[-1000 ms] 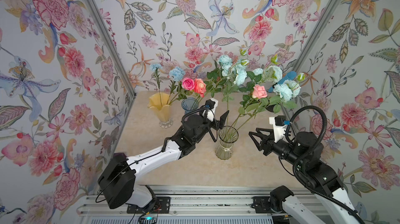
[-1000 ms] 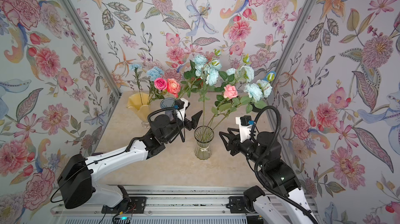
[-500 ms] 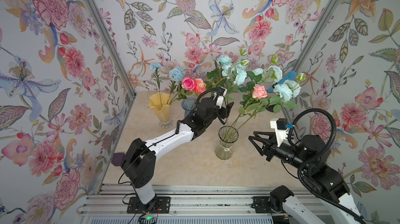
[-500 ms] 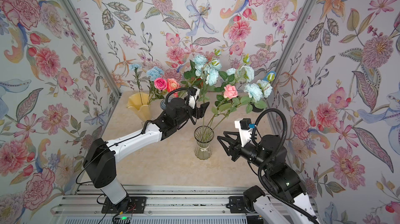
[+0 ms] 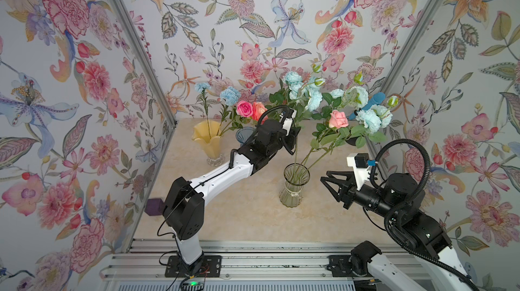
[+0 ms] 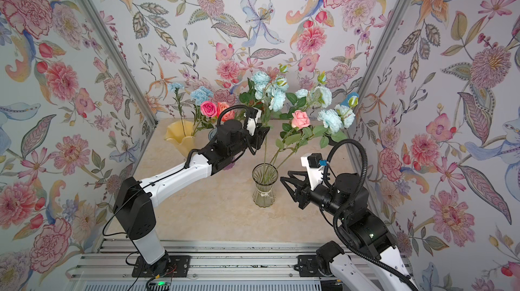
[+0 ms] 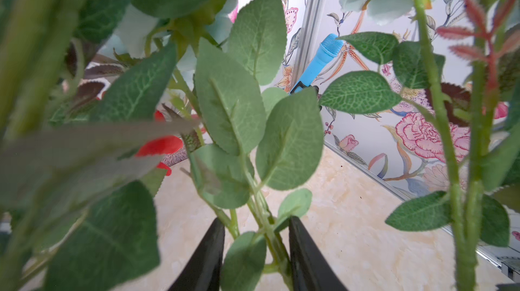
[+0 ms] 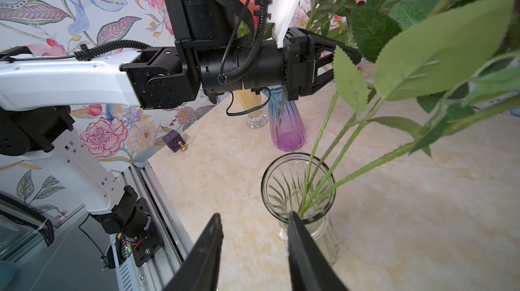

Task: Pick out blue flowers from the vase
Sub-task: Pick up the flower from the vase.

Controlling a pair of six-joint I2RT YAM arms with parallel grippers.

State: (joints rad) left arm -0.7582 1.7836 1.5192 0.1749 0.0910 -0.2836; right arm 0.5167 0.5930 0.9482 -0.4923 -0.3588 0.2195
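Progress: early, I'd say | blue flowers [image 5: 313,98] standing in clear vase [image 5: 292,191], none lifted out | left gripper [image 7: 255,220] straddles one spray's stems, grip impossible to tell | right gripper [image 8: 254,215] parted, empty, beside vase rim

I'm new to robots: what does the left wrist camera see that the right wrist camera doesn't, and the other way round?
Only the left wrist view: a blue microphone, and leafy stems close up between the fingertips of the left gripper. Only the right wrist view: the clear glass vase holding flower stems, a purple vase, a small purple box, and the left arm from outside. Both: green leaves, the marble tabletop, flowered wallpaper.
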